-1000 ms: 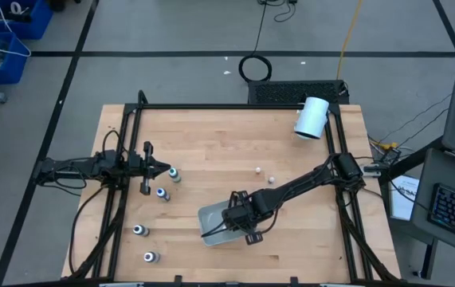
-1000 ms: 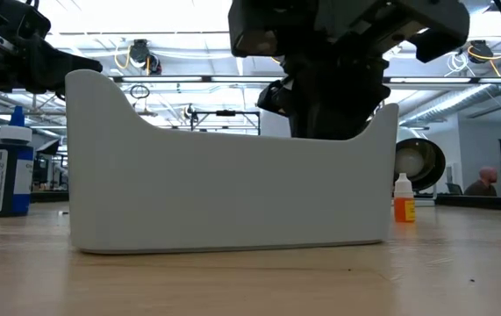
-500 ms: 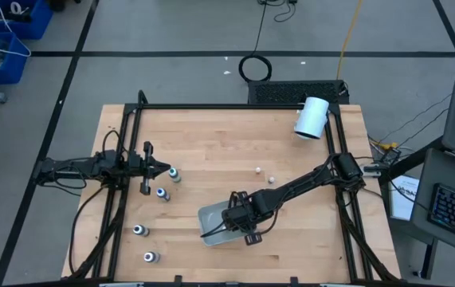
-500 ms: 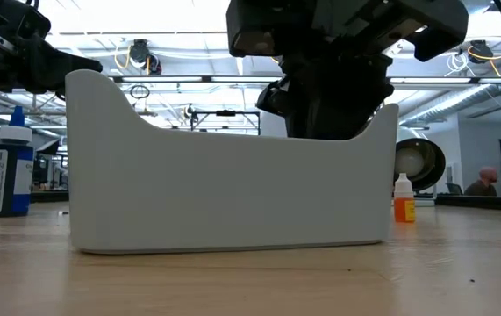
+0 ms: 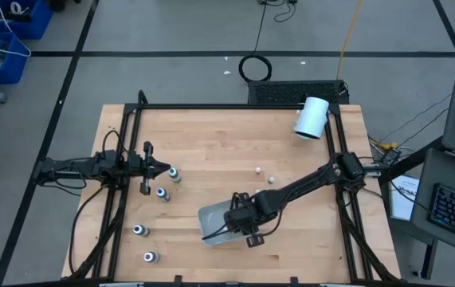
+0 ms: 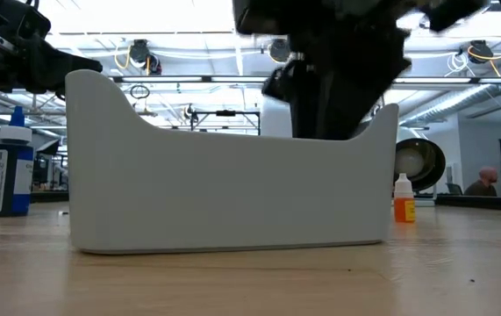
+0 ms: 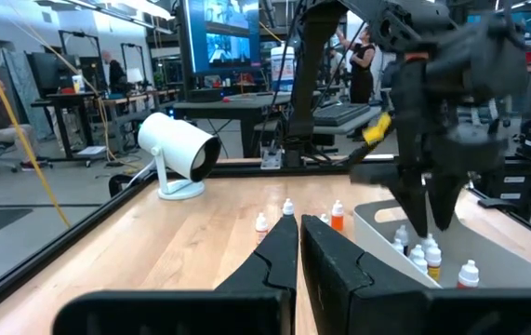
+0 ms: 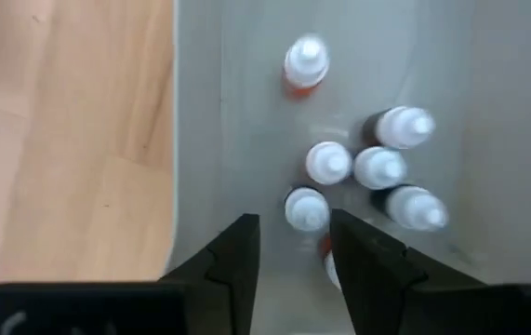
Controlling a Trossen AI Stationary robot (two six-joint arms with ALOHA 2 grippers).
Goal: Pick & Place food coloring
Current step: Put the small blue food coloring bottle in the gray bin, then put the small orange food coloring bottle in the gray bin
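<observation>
Directly above the tray (image 5: 211,217), the right gripper (image 8: 293,249) hangs with fingers parted, holding nothing; small bottles (image 8: 353,167) stand inside. Others (image 5: 162,194) dot the table by the shut, empty left gripper (image 5: 166,169). No label reads clearly.

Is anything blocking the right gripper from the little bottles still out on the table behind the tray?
Nothing visible. The right gripper hangs open over the tray, and the small bottles stand on bare wood beyond it, apart from everything.
</observation>
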